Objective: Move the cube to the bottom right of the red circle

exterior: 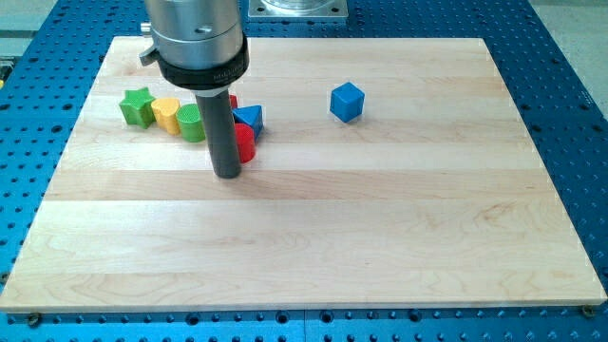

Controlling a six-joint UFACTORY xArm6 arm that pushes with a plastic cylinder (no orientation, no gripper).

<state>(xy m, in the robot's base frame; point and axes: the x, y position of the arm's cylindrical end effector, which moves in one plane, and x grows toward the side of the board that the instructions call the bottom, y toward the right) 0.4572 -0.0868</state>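
Camera view: no pincer on show, just my tip (226, 175) planted on the bench (380, 237), touching a red block (246, 144). 1 blue cube (347, 102) sits well apart toward the view's right.

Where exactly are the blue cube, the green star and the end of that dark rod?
blue cube (347, 102): camera view, on its front face.
green star (137, 106): camera view, on its top.
my tip (226, 175): camera view, rod's very end, beside the red block (245, 144).
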